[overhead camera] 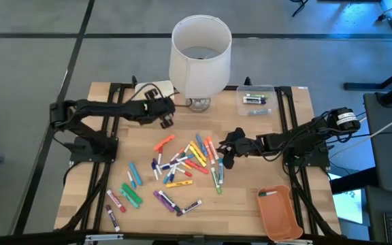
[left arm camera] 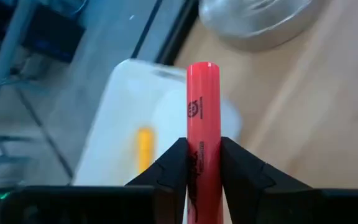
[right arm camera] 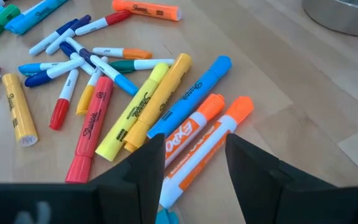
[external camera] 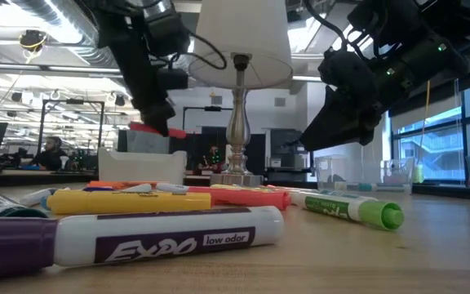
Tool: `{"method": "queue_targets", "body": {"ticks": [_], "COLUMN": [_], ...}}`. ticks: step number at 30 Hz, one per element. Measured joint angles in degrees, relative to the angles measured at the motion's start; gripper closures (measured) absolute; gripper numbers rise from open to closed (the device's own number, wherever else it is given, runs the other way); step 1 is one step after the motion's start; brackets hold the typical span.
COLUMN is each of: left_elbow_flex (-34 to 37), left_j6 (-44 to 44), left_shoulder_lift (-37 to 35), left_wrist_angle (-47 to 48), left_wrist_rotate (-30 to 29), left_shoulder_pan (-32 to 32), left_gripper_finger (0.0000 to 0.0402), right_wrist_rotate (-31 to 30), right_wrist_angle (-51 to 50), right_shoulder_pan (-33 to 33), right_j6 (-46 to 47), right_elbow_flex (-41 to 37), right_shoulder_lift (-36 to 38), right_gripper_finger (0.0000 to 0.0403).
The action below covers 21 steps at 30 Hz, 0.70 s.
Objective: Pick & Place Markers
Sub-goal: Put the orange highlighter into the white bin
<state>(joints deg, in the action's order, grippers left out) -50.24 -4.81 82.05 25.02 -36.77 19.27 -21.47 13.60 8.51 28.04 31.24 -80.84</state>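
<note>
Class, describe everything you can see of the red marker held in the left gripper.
The red marker is a smooth, glossy plastic cylinder with black print on its barrel and a flat end. It is clamped between the left gripper's two dark fingers, lifted off the table, near the lamp base and over a white tray holding a yellow marker.

Overhead view evenly lit and sharp; soft short shadows under the arms and under the white lampshade on the wooden table. Floor beyond the table shows a bluish cast at upper right.

Low view: nearest white Expo marker large and fairly sharp; lamp stem and room behind softer. Ceiling lights and window at right bright; both arms read as dark silhouettes against them.

Left wrist view: red highlighter in focus, white tray and background strongly blurred.

Right wrist view: bright, markers crisp, own fingers dark and soft.
</note>
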Motion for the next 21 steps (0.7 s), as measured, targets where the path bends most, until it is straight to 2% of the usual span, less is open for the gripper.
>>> {"method": "queue_targets", "body": {"ticks": [3,6,11,16,21], "left_elbow_flex": [0.0,0.01,1.14,2.77,3.04], "left_j6": [-3.06,-2.14,0.4,-0.15,3.61], "left_shoulder_lift": [0.01,0.28,0.28,0.28,0.28], "left_wrist_angle": [-0.41,-0.62,-1.1,-1.4,-0.9], "left_wrist_rotate": [1.13,1.83,2.58,8.92,14.74], "left_shoulder_pan": [4.37,8.78,15.08,18.89,18.89], "left_gripper_finger": [0.0328,0.0325,0.0292,0.0259,0.024], "right_wrist_rotate": [0.0,-0.02,-1.68,-1.93,-1.94], "right_wrist_angle": [0.23,0.29,0.37,0.27,0.29], "right_shoulder_pan": [0.0,0.0,-0.11,-0.11,-0.11], "right_j6": [-0.03,-0.22,-1.16,-1.54,-1.59], "right_elbow_flex": [0.0,0.0,0.0,0.0,0.0], "right_shoulder_lift": [0.0,0.0,0.0,-0.02,-0.02], "right_gripper_finger": [0.0235,0.0235,0.0235,0.0235,0.0235]}}
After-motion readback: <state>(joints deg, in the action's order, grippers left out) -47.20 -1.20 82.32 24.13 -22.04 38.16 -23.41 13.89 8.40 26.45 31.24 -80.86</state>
